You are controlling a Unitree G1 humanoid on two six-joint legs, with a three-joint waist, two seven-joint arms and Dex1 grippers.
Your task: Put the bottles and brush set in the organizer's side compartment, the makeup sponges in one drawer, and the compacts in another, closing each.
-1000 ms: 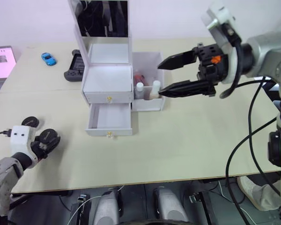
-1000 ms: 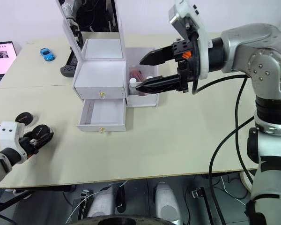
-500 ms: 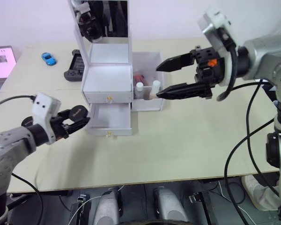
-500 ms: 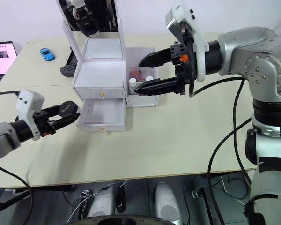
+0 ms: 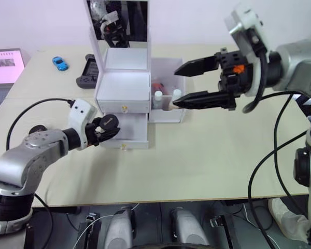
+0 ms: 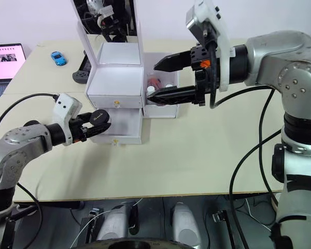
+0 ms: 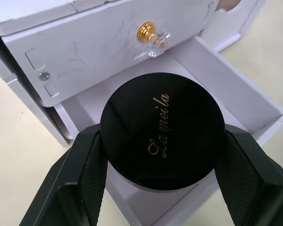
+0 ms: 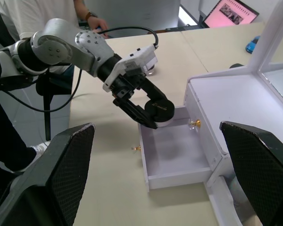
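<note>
The white organizer (image 5: pixel 122 85) has its upper drawer shut and its lower drawer (image 5: pixel 128 130) pulled open. My left gripper (image 5: pixel 108 126) is shut on a black round compact (image 7: pixel 162 132), held just over the open drawer's front left. A second compact (image 5: pixel 37 128) lies on the table behind my left arm. White-capped bottles (image 5: pixel 158 96) and a red item stand in the side compartment (image 5: pixel 168 113). I cannot tell whether the red item is the brush set. My right gripper (image 5: pixel 176 87) hangs open above that compartment. The makeup sponges are out of view.
A blue toy car (image 5: pixel 60 63), a black game controller (image 5: pixel 88 78) and a pink-lit screen (image 5: pixel 5 59) sit at the back left. A person (image 8: pixel 92 19) stands beyond the table's left side. Bare tabletop (image 5: pixel 207 155) lies in front of the organizer.
My left arm has swung from the table's front left up to the open lower drawer, carrying the compact. The right gripper has stayed open in place. The camera has shifted a little.
</note>
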